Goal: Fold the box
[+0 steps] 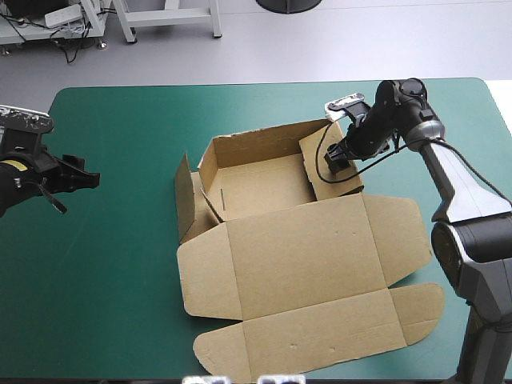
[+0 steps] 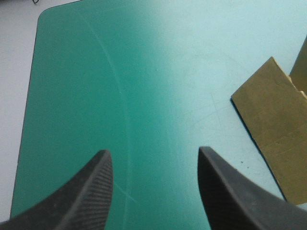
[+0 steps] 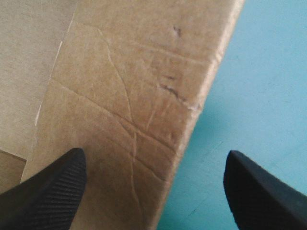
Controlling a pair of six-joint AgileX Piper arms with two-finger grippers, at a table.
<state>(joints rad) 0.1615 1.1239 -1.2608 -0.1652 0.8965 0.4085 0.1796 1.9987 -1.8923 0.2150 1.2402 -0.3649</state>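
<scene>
The right gripper (image 1: 339, 162), jaws wide, is straddling, perhaps touching, the right wall edge of the box (image 1: 308, 264); the left gripper (image 1: 78, 178), less wide, is hanging over bare teal-green cover (image 1: 112, 264).

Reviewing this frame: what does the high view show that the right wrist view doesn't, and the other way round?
Only the high view: the whole box, walls raised at its far part and lid flat toward the near edge, plus the left gripper off to the left over bare teal-green cover. Only the right wrist view: creases and scuffs on one wall's board, close up, with the right gripper open, one finger over board and one over cover. Both: brown board, cover, the right gripper.
</scene>
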